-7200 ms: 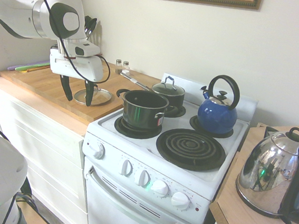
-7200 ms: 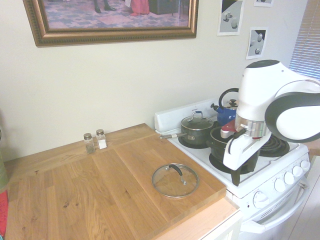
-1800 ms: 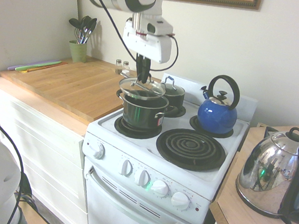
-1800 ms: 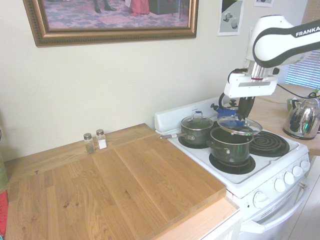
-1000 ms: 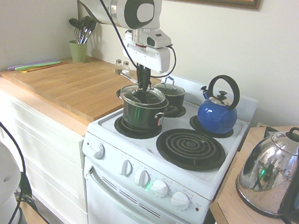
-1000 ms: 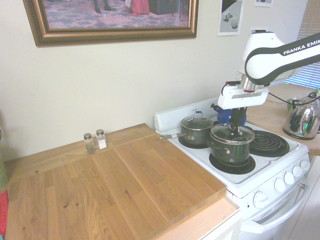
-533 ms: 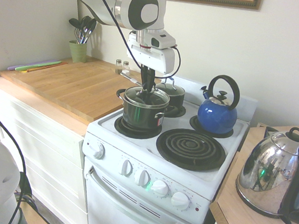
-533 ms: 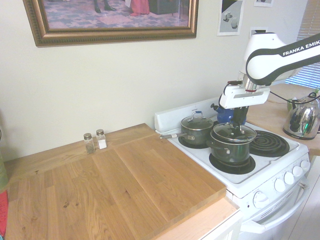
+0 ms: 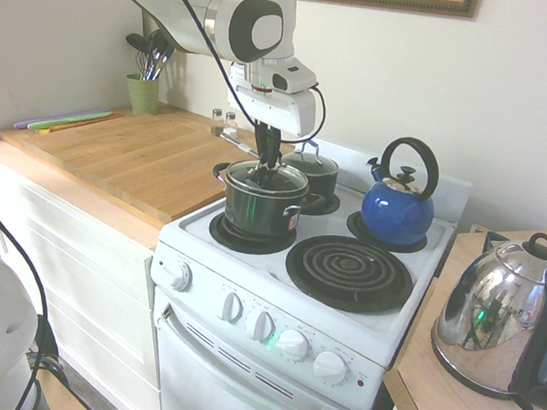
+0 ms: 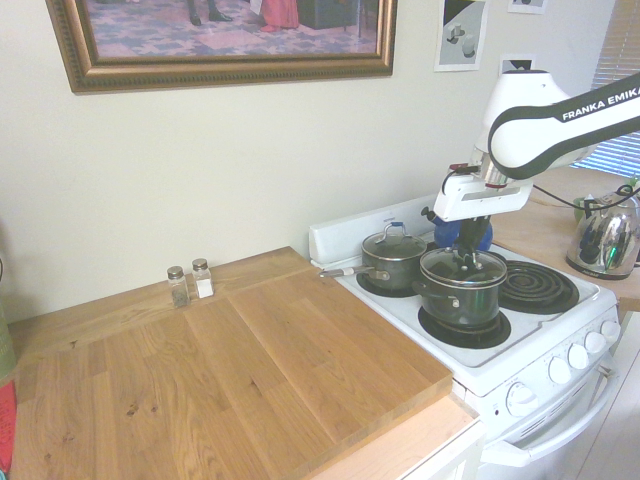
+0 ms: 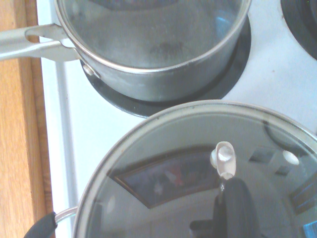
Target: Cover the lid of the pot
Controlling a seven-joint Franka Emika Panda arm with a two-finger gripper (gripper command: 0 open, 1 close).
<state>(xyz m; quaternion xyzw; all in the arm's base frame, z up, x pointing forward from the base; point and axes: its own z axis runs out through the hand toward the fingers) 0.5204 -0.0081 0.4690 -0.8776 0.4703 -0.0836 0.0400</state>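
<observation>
The pot (image 9: 258,211) is a dark glossy saucepan with a steel rim, standing on the stove's front left burner. The lid (image 9: 264,178), clear glass with a metal rim, lies level on the pot's rim and covers its mouth. My gripper (image 9: 266,169) points straight down over the lid's centre, shut on its black loop handle. From the other side, the gripper (image 10: 466,256) sits on the lid (image 10: 463,268) atop the pot (image 10: 460,297). In the wrist view the lid (image 11: 163,168) fills the lower part, with the black handle (image 11: 234,206) rising from the bottom edge.
A smaller lidded pot (image 9: 309,171) stands close behind, its long handle toward the wooden counter (image 9: 133,153). A blue kettle (image 9: 397,209) is on the back right burner; the front right coil (image 9: 348,272) is bare. A chrome kettle (image 9: 495,323) stands right of the stove. Two shakers (image 10: 190,283) stand by the wall.
The lid left the wooden counter, travelled over the stove and came down onto the pot. In the last half second it shifted slightly and settled level on the rim.
</observation>
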